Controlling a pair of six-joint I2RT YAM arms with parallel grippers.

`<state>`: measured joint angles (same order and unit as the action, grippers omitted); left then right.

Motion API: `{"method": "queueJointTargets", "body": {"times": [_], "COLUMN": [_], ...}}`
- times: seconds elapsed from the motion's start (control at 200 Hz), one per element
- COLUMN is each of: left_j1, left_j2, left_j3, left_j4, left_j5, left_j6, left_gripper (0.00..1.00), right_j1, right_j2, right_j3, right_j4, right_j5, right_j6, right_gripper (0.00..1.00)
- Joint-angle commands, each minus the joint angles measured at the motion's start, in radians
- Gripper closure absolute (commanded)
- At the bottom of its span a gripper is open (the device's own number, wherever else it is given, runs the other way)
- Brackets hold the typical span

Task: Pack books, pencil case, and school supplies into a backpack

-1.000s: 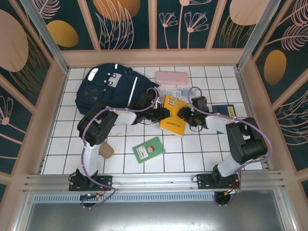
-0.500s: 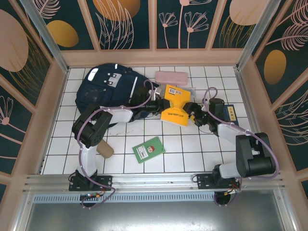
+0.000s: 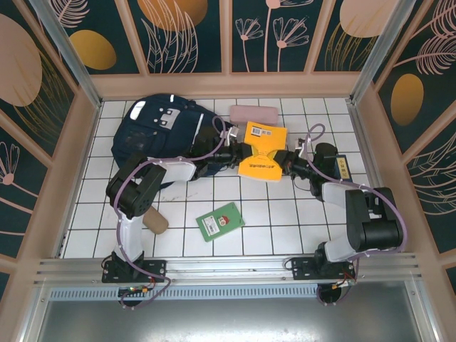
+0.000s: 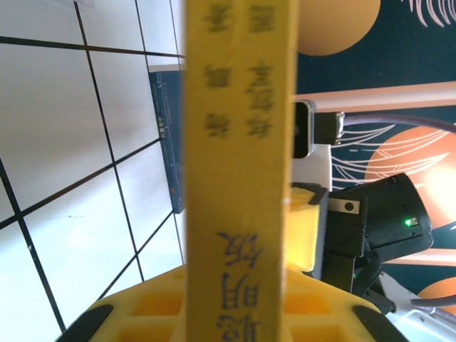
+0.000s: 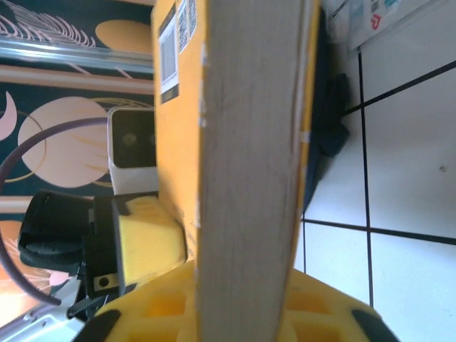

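Note:
A yellow-orange book (image 3: 261, 149) hangs tilted above the tiles, gripped from both sides. My left gripper (image 3: 241, 152) is shut on its spine edge (image 4: 239, 178), and my right gripper (image 3: 283, 162) is shut on its page edge (image 5: 249, 178). The navy backpack (image 3: 160, 132) lies at the back left, just left of the book. Behind the book lies the pink pencil case (image 3: 253, 114). A green book (image 3: 220, 221) lies flat near the front centre. A navy book (image 3: 342, 167) sits under my right arm. A corner of the printed clear packet (image 5: 385, 14) shows behind the book.
A brown roll (image 3: 155, 222) lies beside the left arm's lower links. Wooden walls (image 3: 228, 85) close in the white tiled floor on three sides. Open tiles (image 3: 285, 221) lie to the right of the green book.
The yellow-orange book has risen off the floor and shifted toward the back. My right gripper opened, swung right and closed on the book's page edge; my left gripper kept its hold.

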<state>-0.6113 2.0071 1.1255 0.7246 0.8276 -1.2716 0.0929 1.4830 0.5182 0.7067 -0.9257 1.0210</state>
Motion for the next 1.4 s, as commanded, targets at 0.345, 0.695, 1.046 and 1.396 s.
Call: {"method": "queueJointTargets", "body": {"times": [0.345,0.695,1.046,1.396], "left_j1": [0.06,0.06,0.059,0.06], "left_j2": [-0.137,-0.061,0.059,0.061], "left_j3": [0.249,0.446,0.469,0.491], "left_j4": [-0.733,-1.206,-1.245,-1.231], "left_j5": [-0.252,-0.957,-1.198,-1.212], "left_j6": [0.555,0.911,1.035,1.041], "left_gripper": [0.42,0.41,0.4,1.0], "right_j1": [-0.059,-0.061,-0.058,-0.025], "right_j2": [-0.1,-0.147,-0.148,-0.138], "right_j3": [-0.019,-0.013,-0.017,-0.004], "right_j4": [-0.128,-0.226,-0.223,-0.196], "right_j5": [0.048,0.106,0.101,0.109], "right_j6": [-0.094,-0.147,-0.14,-0.116], "right_gripper": [1.0,1.0,1.0,1.0]}}
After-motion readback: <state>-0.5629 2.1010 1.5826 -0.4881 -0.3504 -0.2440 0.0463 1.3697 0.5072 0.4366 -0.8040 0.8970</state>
